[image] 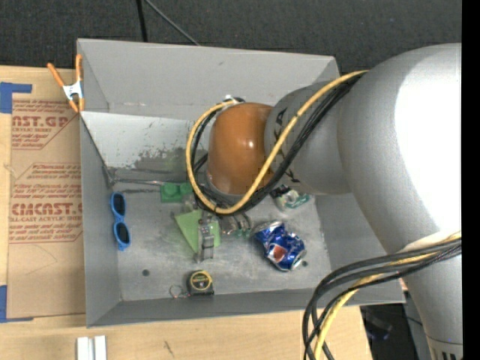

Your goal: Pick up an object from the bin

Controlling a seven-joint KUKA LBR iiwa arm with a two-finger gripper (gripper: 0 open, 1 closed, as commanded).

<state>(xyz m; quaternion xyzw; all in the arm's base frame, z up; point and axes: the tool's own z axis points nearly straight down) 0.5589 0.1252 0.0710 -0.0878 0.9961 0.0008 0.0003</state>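
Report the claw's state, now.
The claw: cannot be told, open or shut. It sits over the pale green wedge.

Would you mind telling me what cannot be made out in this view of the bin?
- White and green thing, camera view: mostly hidden under the arm, kind unclear.
- Green flat piece, camera view: partly covered by the gripper.
- Middle of the bin: hidden by the orange wrist cover.
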